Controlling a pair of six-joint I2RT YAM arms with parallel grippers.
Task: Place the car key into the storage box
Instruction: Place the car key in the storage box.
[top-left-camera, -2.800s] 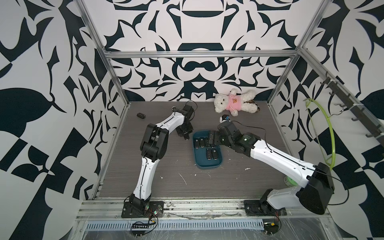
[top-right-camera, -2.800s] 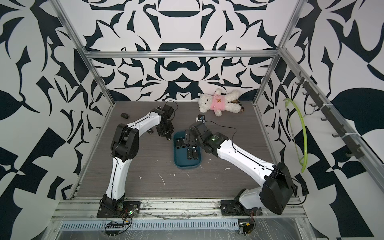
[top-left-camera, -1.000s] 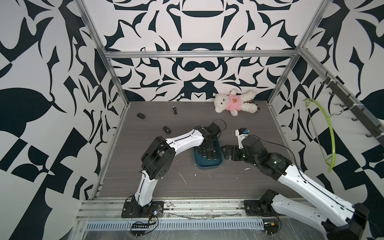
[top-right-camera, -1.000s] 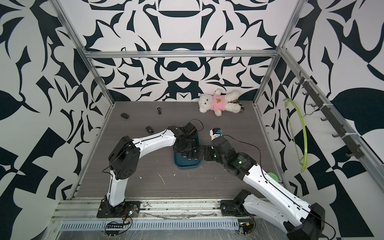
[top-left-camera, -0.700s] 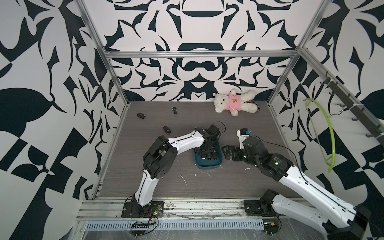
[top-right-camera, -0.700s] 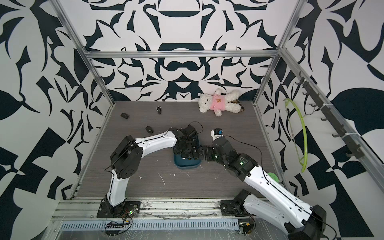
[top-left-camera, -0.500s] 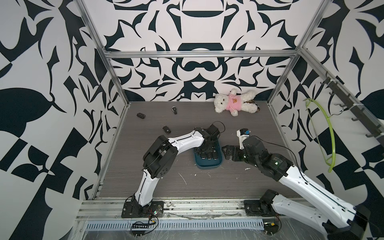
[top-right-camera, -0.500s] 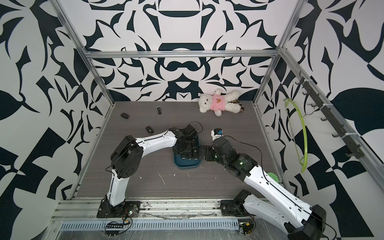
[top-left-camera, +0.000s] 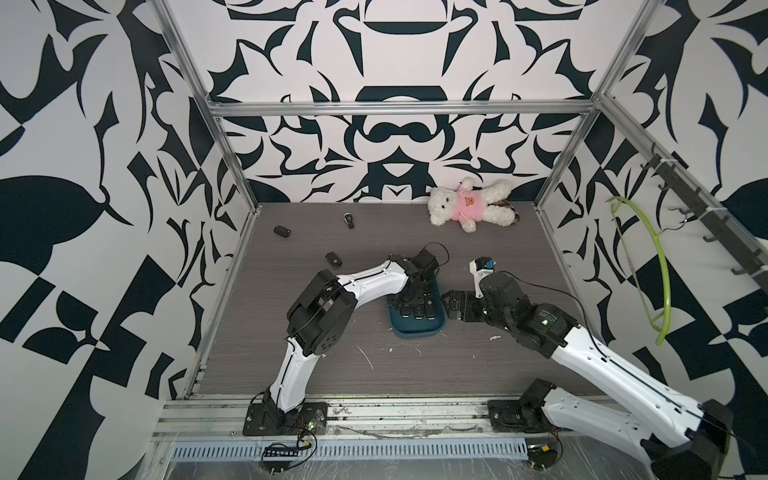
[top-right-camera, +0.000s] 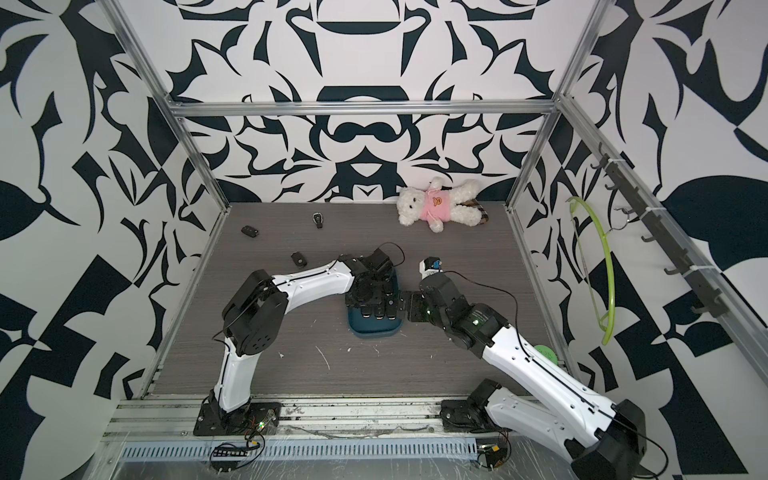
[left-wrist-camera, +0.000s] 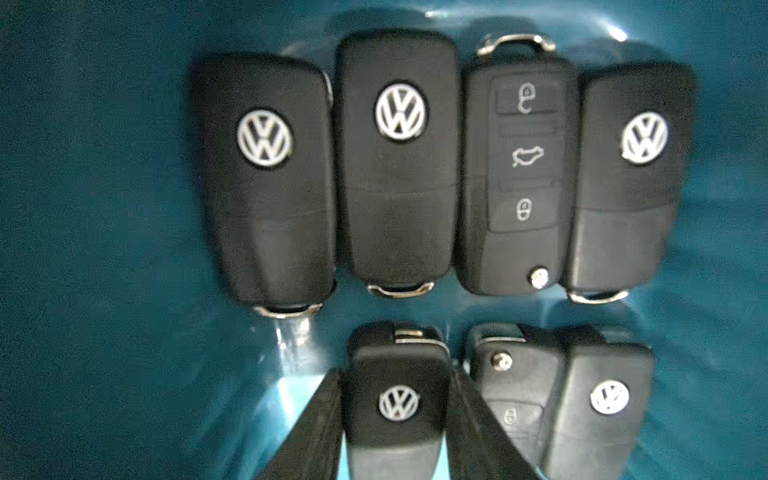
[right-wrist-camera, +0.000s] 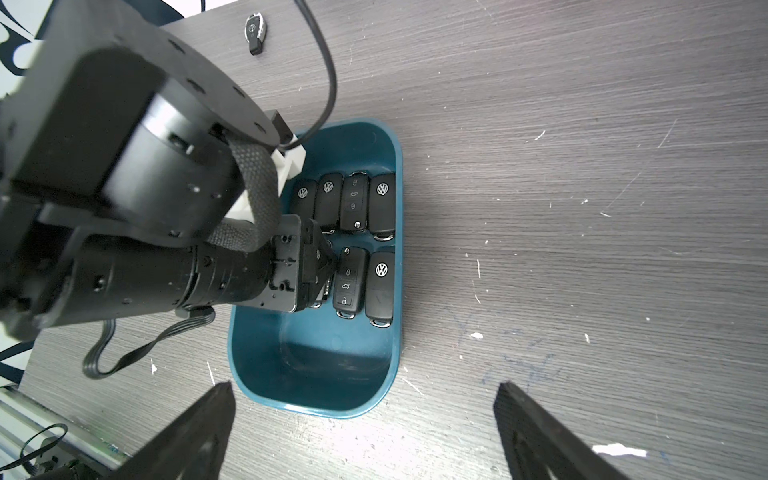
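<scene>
The left hand (left-wrist-camera: 395, 374) flanks the car key (left-wrist-camera: 399, 436) inside the storage box (left-wrist-camera: 104, 249), and I cannot tell if it grips; a crooked retreat could drag it over the neighbouring keys (left-wrist-camera: 519, 399).

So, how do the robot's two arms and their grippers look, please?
The left arm and the right arm have white shells between bulky black joint housings. The left gripper and the right gripper are black, with flat tapering fingers. Thin black cables loop from both wrists; a braided black sleeve wraps the left one.
</scene>
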